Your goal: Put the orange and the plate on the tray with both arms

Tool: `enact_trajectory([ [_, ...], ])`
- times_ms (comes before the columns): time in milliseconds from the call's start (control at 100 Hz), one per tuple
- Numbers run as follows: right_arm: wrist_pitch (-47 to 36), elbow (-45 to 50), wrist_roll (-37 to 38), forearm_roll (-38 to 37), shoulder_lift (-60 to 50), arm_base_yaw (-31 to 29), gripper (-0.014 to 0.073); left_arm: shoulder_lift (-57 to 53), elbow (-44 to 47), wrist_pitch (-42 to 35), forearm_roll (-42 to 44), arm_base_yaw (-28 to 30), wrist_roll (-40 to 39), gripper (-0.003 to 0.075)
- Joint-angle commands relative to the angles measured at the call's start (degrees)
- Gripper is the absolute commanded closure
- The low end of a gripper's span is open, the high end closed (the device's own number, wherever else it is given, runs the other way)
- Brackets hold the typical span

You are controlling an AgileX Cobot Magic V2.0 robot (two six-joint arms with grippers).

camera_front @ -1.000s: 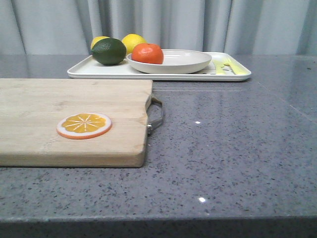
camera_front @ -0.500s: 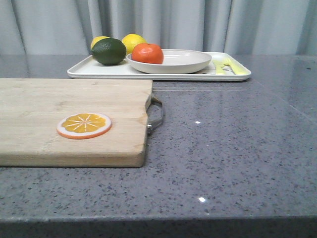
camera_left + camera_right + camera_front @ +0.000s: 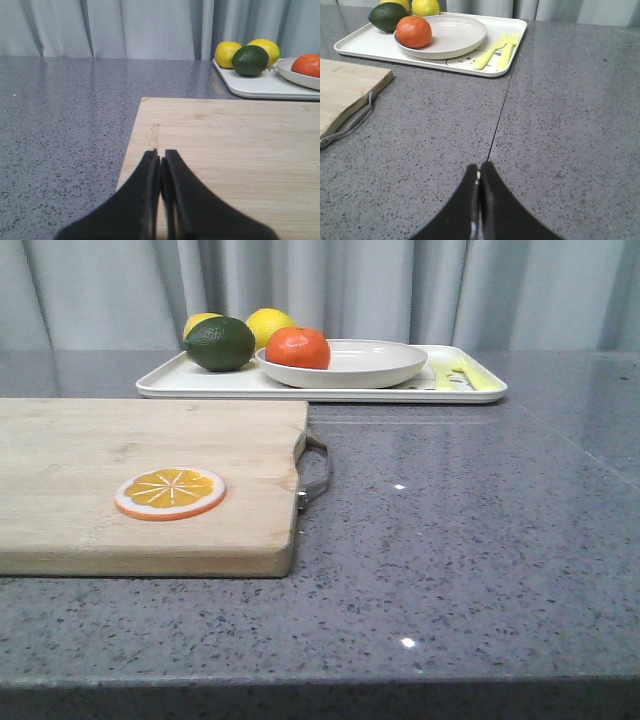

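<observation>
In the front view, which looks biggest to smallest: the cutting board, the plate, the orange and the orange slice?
1. Cutting board
2. Plate
3. Orange slice
4. Orange
The board and slice sit nearer the camera, so their true sizes may rank differently.

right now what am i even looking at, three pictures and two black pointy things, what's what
It is one table seen by three cameras on a two-armed robot. The wide picture looks forward from the robot. The other two come from cameras on its wrists, and each black shape is a gripper: the left gripper over the wooden cutting board, the right gripper over the bare table. Both have their jaws shut and hold nothing. At the back, a white tray carries a plate with an orange in it, an avocado, two lemons and yellow cutlery. An orange slice lies on the board.
</observation>
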Motion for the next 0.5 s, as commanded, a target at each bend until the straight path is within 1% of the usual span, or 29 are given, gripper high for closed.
enact_trajectory([
  [0, -4.07, -1.45, -0.49, 0.24, 0.65, 0.15, 0.0660, -1.88, 0.47, -4.87, -0.10, -0.01, 0.15, 0.0734],
  [420, -4.15, -1.45, -0.49, 0.24, 0.65, 0.15, 0.0660, -1.88, 0.47, -4.87, -0.10, -0.01, 0.15, 0.0734],
  [490, -5.13, -1.45, -0.49, -0.74, 0.65, -0.05, 0.0660, -1.88, 0.47, -4.87, -0.10, -0.01, 0.15, 0.0734],
])
